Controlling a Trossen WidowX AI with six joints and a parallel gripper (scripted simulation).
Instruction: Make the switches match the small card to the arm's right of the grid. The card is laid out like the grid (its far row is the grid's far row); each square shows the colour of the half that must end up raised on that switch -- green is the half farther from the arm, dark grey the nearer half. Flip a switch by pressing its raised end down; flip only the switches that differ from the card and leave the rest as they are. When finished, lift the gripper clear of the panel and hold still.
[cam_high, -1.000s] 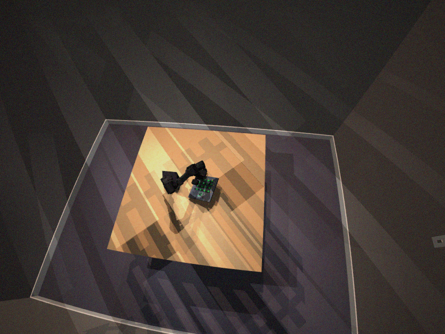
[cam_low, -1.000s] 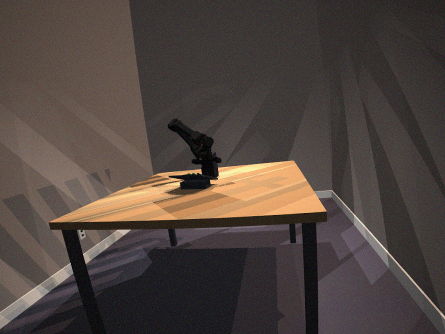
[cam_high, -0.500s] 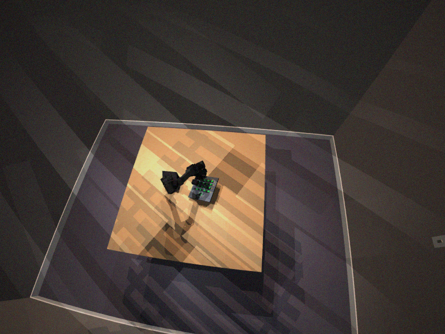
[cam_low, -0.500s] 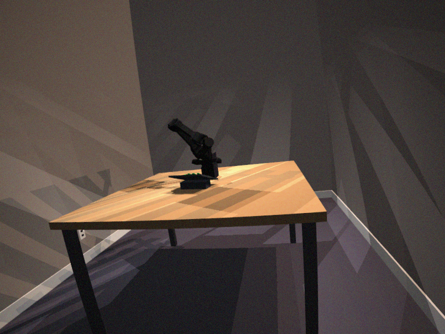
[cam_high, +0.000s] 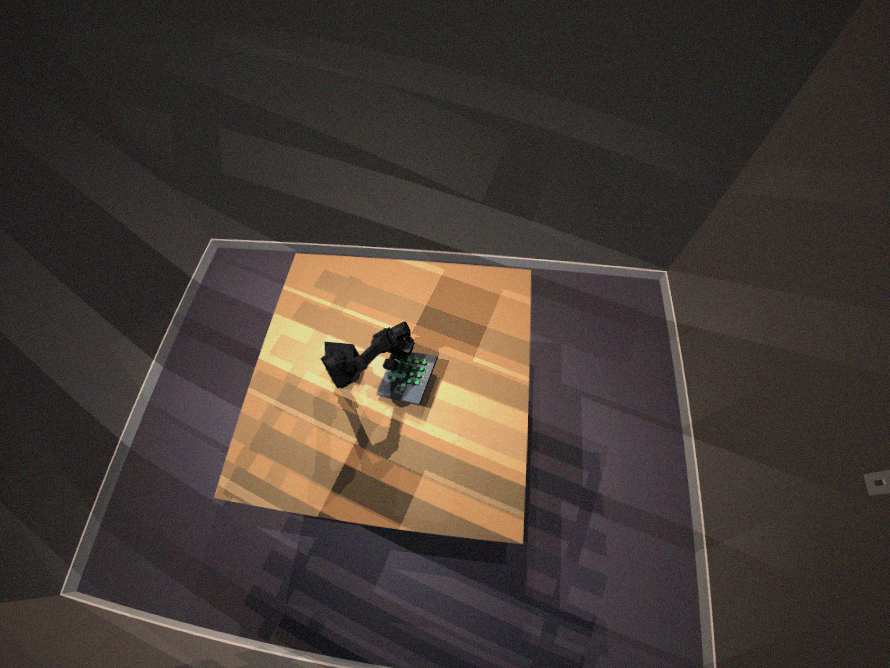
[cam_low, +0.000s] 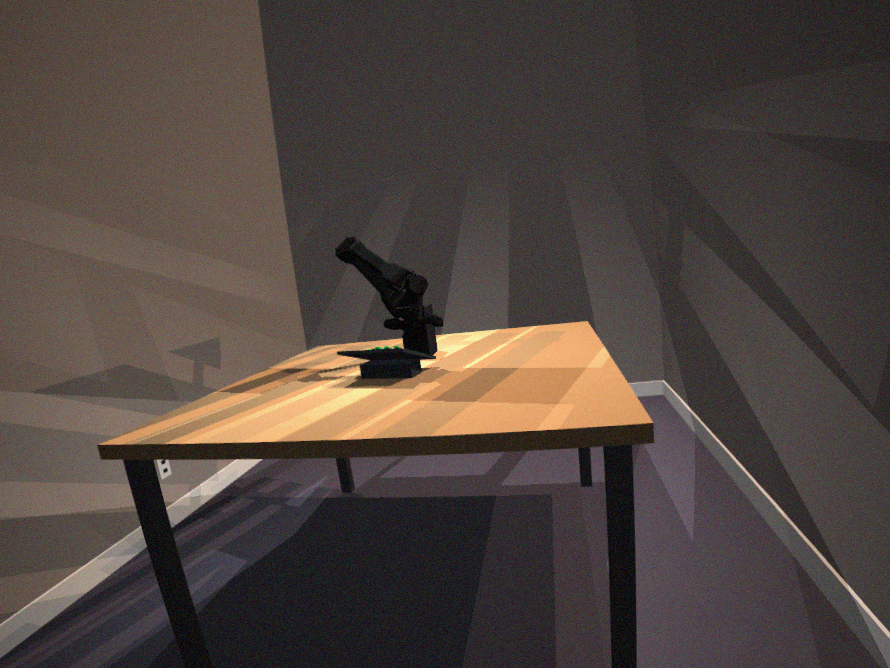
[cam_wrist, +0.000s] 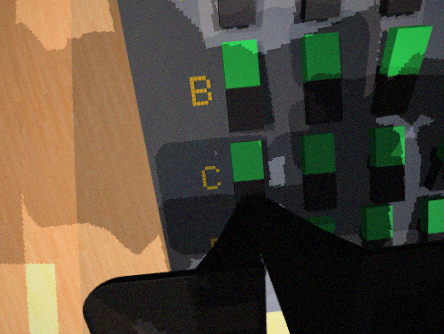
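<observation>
The grey switch panel lies on the table in front of the arm. In the wrist view it shows rows of rocker switches, each with a green far half and a dark near half, and yellow row letters B and C. My gripper is shut with nothing in it. Its tip sits on the dark near half of the first switch in row C, whose green half shows just beyond the tip. The first switch in row B stands free. The card is too small to make out.
The panel rests on a wooden table under moving patches of light and shadow. The arm's base stands beside the panel. Bare wood shows left of the panel in the wrist view.
</observation>
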